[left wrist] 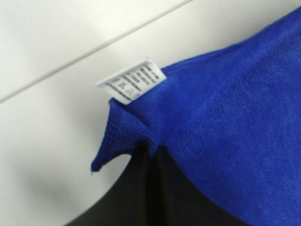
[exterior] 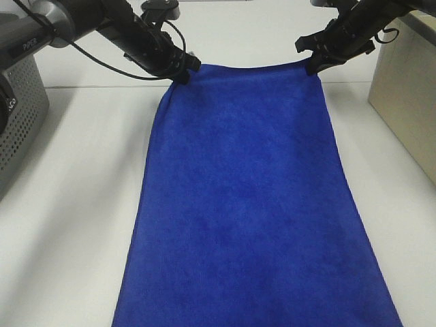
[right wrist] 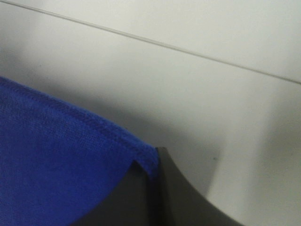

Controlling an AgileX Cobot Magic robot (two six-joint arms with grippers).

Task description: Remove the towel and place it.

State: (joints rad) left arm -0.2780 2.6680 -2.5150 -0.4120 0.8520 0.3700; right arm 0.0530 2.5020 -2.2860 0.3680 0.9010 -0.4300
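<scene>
Both jaws are clamped, apparently tight, on the towel's (exterior: 252, 204) far corners: left gripper (exterior: 185, 72), right gripper (exterior: 315, 65).

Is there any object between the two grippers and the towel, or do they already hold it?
Nothing visible stands between them. The left gripper is shut on one far corner of the towel, beside its white tag, and the right gripper is shut on the other far corner.
</scene>
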